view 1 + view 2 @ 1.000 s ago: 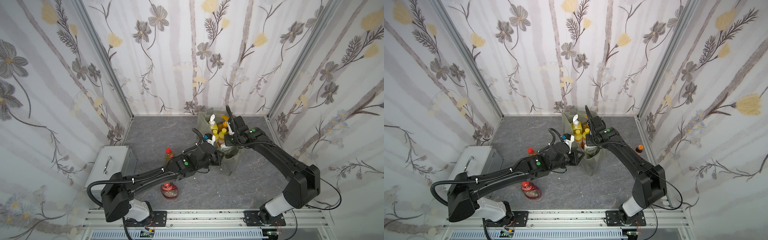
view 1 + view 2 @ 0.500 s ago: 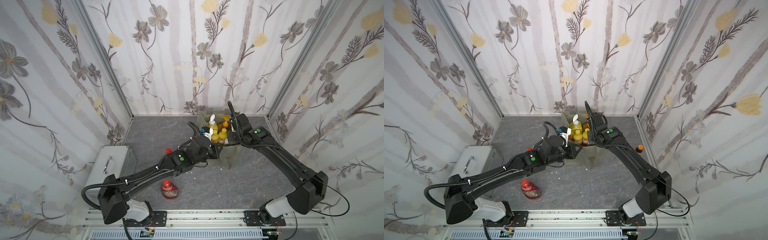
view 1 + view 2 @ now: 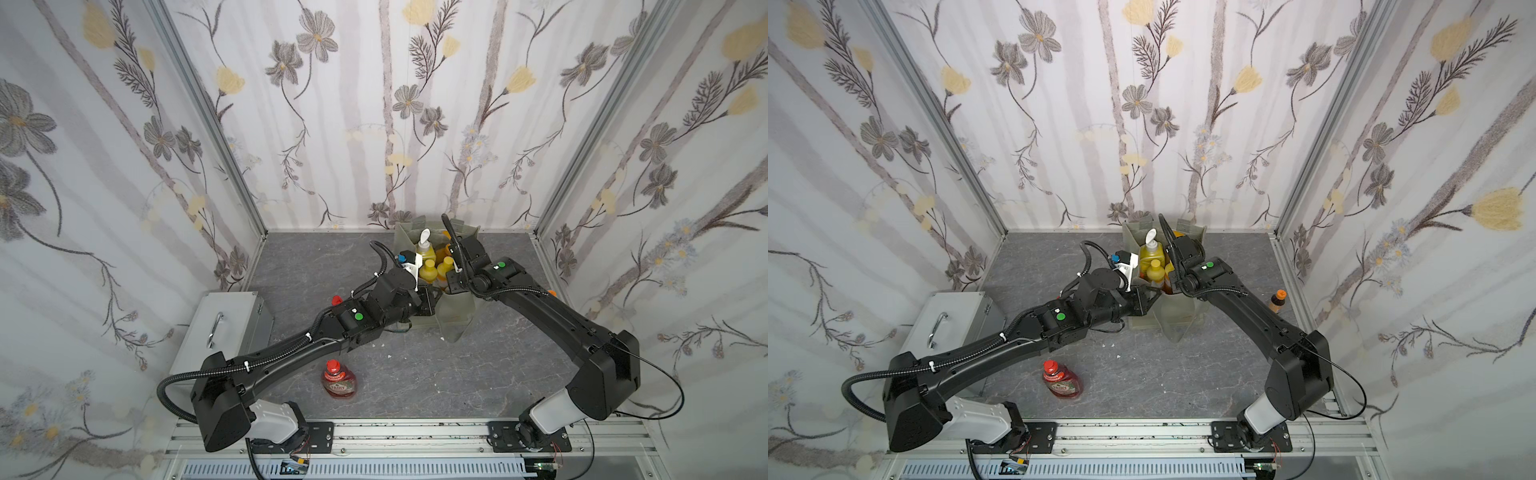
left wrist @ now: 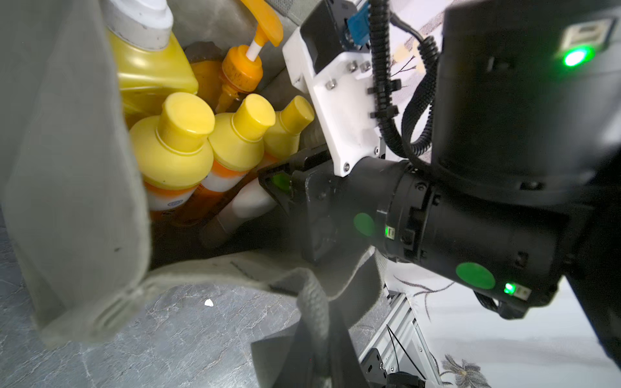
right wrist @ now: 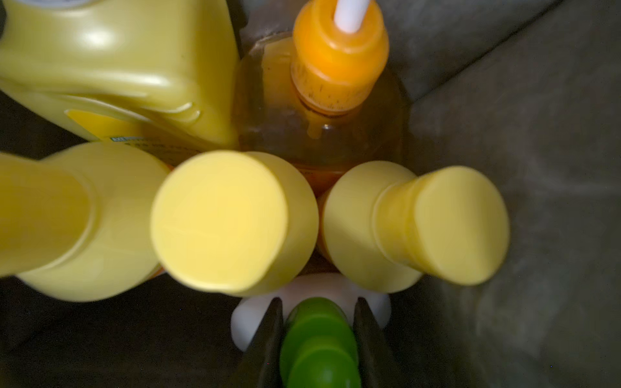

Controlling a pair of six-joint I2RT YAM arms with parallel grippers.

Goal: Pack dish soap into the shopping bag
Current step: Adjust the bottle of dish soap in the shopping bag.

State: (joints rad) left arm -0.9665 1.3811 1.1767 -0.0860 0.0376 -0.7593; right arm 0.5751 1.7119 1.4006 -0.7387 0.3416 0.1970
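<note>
The grey-green shopping bag [image 3: 457,318] [image 3: 1177,318] stands at the back of the table. Inside it are a yellow pump bottle [image 4: 148,67], an orange pump bottle [image 4: 242,70] and three yellow-capped bottles [image 5: 218,218]. My right gripper [image 5: 317,322] reaches down into the bag's mouth and is shut on the green cap [image 5: 317,346] of a white bottle [image 4: 248,205]. My left gripper [image 4: 316,352] [image 3: 432,301] is at the bag's near rim, shut on its strap handle [image 4: 314,312]. A red bottle with a red cap [image 3: 338,380] [image 3: 1061,380] lies on the table in front.
A grey metal box with a handle [image 3: 224,328] sits at the left wall. A red cap [image 3: 336,299] shows behind my left arm. A small orange bottle [image 3: 1277,300] stands by the right wall. Both arms meet at the bag.
My left gripper has closed on the bag's strap and its arm has swung toward the back, covering the bottle behind it. My right gripper stays in the bag's mouth with the white bottle.
</note>
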